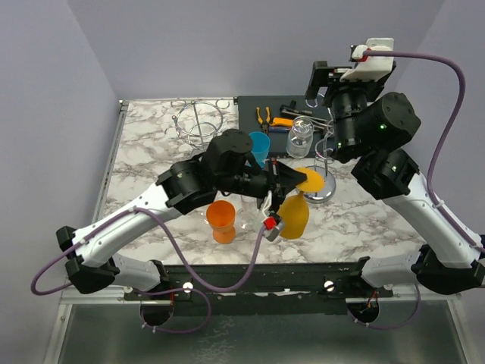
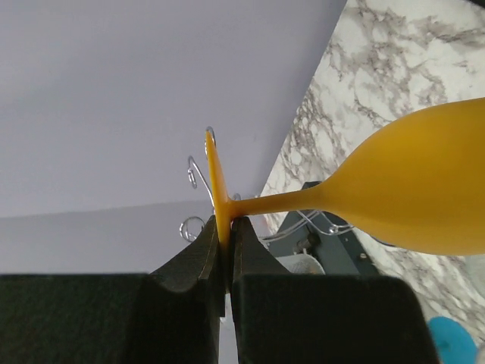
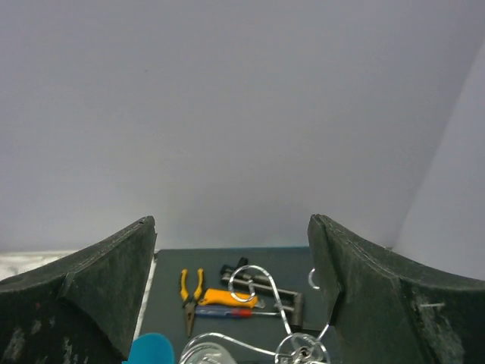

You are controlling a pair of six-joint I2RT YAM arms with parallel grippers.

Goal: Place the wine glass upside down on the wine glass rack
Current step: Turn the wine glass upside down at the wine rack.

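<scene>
- Two grippers are in view. The left gripper (image 2: pixel 225 231) has its jaws clamped together on the rim of the thin round foot of the one opaque yellow plastic wine glass (image 2: pixel 424 189).
- One stem runs sideways from those jaws to the bowl, so the glass is tipped over rather than upright, held over the marble-patterned table (image 1: pixel 151 144).
- The right gripper (image 3: pixel 232 220) is raised, and its jaws stand wide apart with nothing between them.
- Two wire racks are on the table. One silver wire wine glass rack on a round metal base (image 1: pixel 321 191) is just beyond the left jaws and the glass's foot, and below the right jaws. A second round wire rack (image 1: pixel 198 121) is well apart, far out to the left of the left jaws.
- One clear glass (image 1: pixel 299 139) is at the nearer rack; I cannot tell whether it hangs on it.
- One orange plastic wine glass (image 1: pixel 222 220) and one blue plastic glass (image 1: pixel 259 146) stand behind the left jaws, on either side of that arm.
- One pair of yellow-handled pliers (image 3: pixel 188 292) and one orange-handled tool (image 3: pixel 226 297) lie on one dark mat (image 3: pixel 212 262), below the gap between the right jaws.
</scene>
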